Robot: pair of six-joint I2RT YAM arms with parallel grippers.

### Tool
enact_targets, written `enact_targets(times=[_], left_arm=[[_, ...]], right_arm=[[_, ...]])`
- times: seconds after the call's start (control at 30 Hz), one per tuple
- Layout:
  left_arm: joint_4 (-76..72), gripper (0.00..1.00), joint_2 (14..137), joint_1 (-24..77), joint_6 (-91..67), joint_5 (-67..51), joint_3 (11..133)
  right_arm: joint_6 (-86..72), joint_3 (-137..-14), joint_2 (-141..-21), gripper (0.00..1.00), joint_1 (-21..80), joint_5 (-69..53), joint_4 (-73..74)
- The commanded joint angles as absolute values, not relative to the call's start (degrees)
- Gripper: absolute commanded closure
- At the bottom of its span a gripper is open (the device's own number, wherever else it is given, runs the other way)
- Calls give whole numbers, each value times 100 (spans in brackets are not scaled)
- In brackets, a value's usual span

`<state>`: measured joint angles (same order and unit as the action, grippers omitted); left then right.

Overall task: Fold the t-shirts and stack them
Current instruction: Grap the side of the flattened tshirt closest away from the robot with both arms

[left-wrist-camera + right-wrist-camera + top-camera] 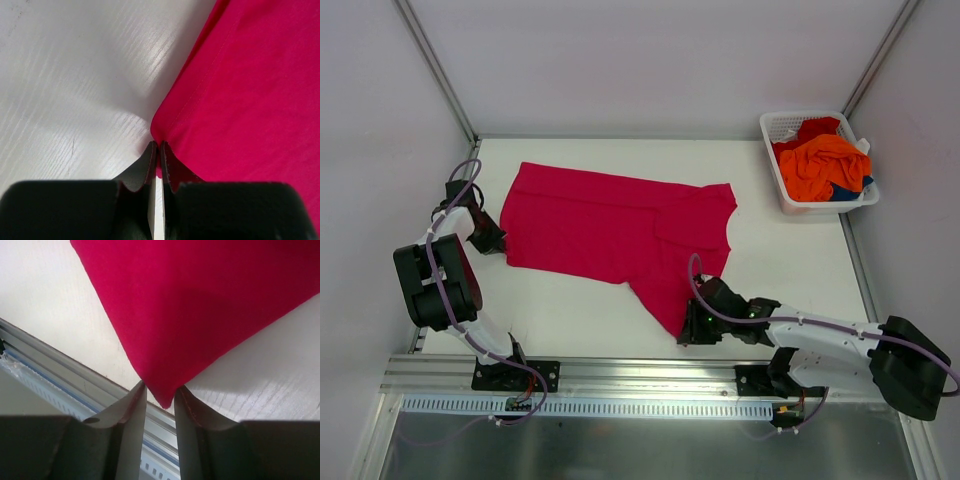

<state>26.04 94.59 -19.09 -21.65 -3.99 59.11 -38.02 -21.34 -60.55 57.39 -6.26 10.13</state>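
A magenta-pink t-shirt point(610, 225) lies spread on the white table. My left gripper point(492, 238) is at its left edge. In the left wrist view this gripper point(159, 145) is shut on the shirt's corner point(250, 100). My right gripper point(692, 330) is at the shirt's near pointed corner. In the right wrist view its fingers point(160, 390) stand a little apart with the tip of the cloth point(200, 305) between them, not pinched. An orange shirt point(825, 165), a red one point(815, 130) and a blue one point(855, 190) lie bunched in the basket.
A white slotted plastic basket point(770, 125) stands at the far right corner. An aluminium rail point(620, 372) runs along the table's near edge, just below the right gripper; it also shows in the right wrist view point(50, 365). Grey walls enclose the table.
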Motion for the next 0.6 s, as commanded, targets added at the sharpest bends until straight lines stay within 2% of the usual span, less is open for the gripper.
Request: enact_targets(times=[0.0, 0.03, 0.13, 0.33, 0.57], left_arm=[[2707, 100, 9457, -1872, -2101, -334, 6082], [2707, 100, 9457, -1881, -2101, -334, 6082], [2707, 100, 9466, -1863, -2101, -334, 6082], [2707, 100, 9404, -1855, -2118, -273, 6064], [2716, 100, 9009, -1863, -2145, -53, 5906]], right_arm=[[-3709, -2355, -6196, 72, 5766, -466, 1178], [-3709, -2373, -6196, 82, 5774, -483, 1186], [-3718, -2443, -6083, 100, 5774, -484, 1309], [-3674, -2619, -5477, 100, 5555, -501, 1714], [-3595, -2461, -4764, 100, 4037, -1439, 1740]])
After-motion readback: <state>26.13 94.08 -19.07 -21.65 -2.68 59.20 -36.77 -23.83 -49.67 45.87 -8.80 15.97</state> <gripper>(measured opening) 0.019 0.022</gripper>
